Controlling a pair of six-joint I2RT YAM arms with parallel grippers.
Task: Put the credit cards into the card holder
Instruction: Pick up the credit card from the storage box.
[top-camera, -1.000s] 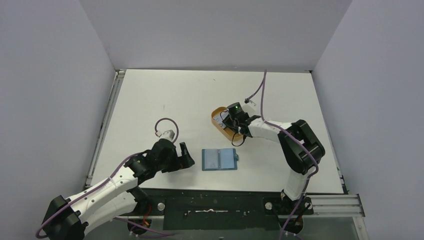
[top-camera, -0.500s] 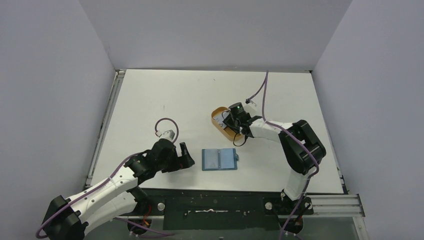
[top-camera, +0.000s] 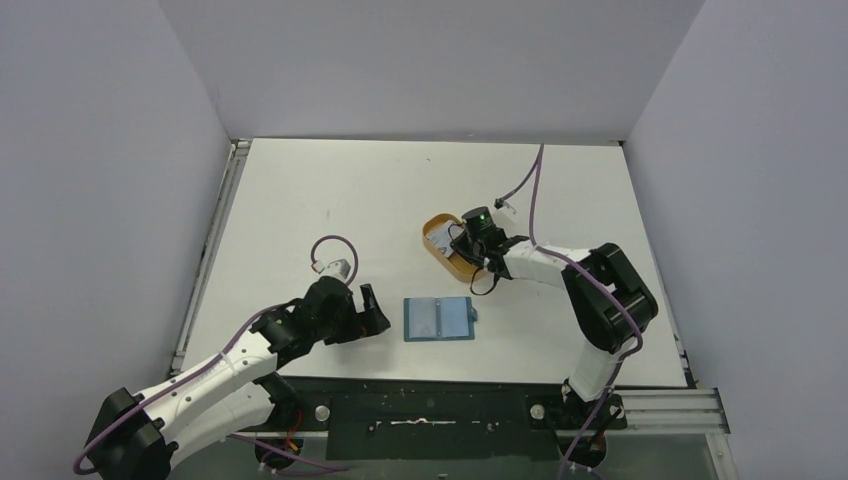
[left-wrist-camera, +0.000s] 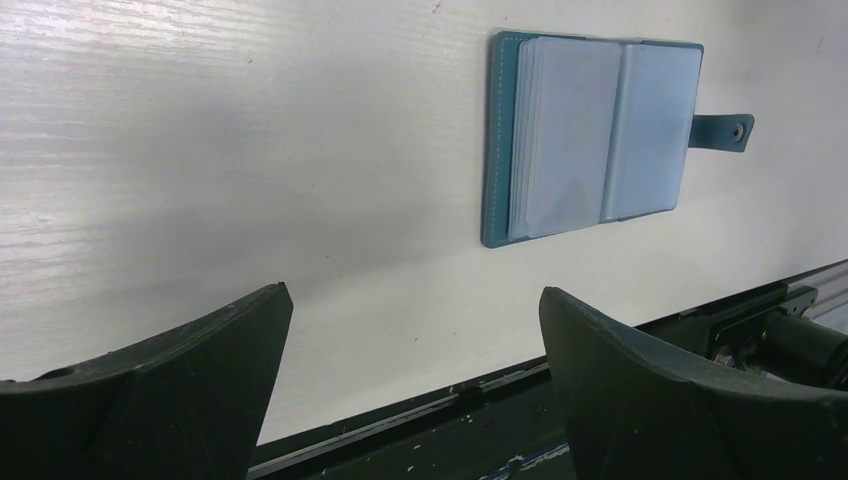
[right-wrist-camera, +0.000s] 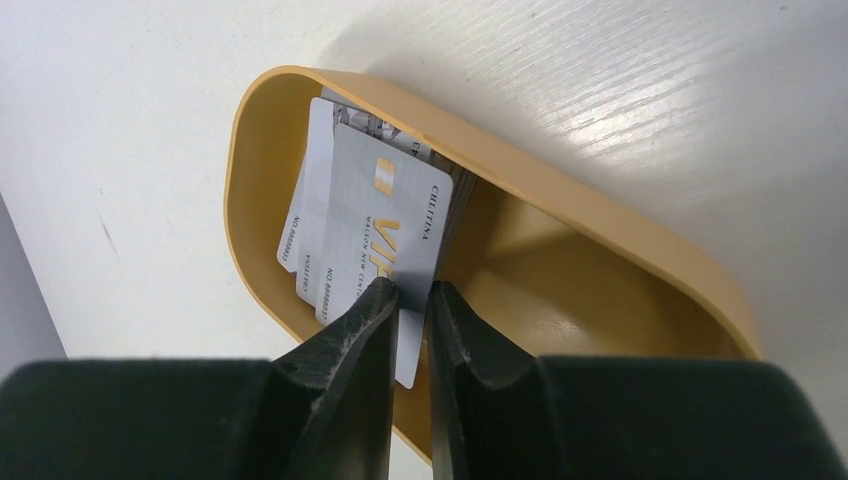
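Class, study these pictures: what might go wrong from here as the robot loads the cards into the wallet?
The right tool pinches only an edge of the top credit card; it may slip, or drag the cards beneath along.
The card holder lies open and unheld, the left tool open apart from it; inserting may push it away.

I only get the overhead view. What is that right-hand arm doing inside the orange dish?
Observer: Its wrist camera shows the right gripper pinching one edge of the top card in the tray.
Operator: Only one card there?
Observer: No, more cards are fanned out beneath it at one end.
Operator: And the blue thing?
Observer: The card holder lies open, clear pockets up; the left gripper stands wide open short of it.
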